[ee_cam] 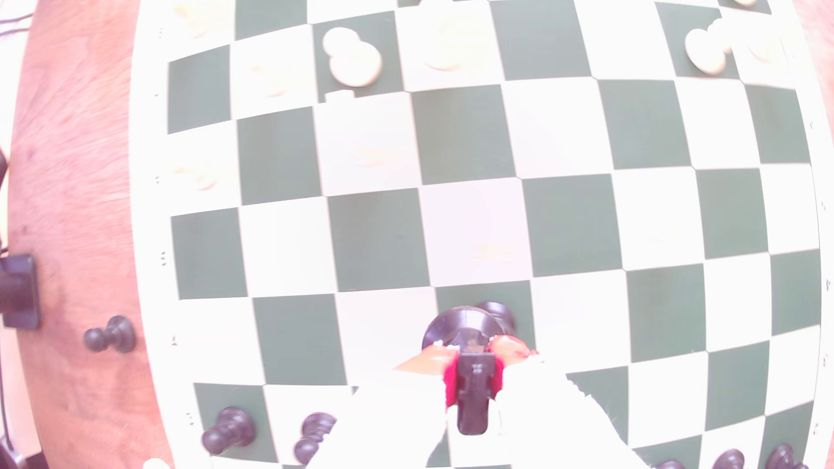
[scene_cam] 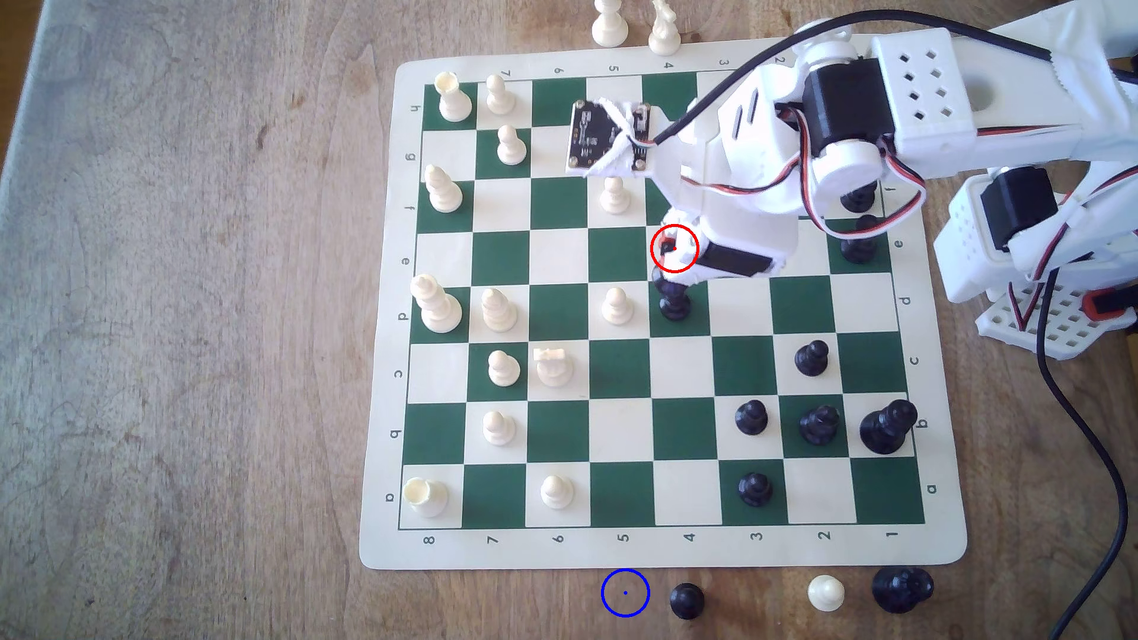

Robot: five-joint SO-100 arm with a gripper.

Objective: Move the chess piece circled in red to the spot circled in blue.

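item: knight (ee_cam: 473, 397), upright, pinched between the closed gripper (scene_cam: 676, 258) pads above mid-board. i noted the blue ring (scene_cam: 625, 592) lay off the board's near edge, slightly left in the exterior view.

Count: 16 white pieces (scene_cam: 503, 368), 11 black, 1 chessboard (scene_cam: 662, 554), 2 rings.
White: 13 on the board, 3 off. Black: 1 black knight (ee_cam: 473, 392) between the gripper (scene_cam: 672, 251) jaws, 1 black pawn (scene_cam: 674, 303) just beside them, 7 farther off on the board, 2 off. Rings: 1 red ring (scene_cam: 694, 239), 1 blue ring (scene_cam: 625, 592).
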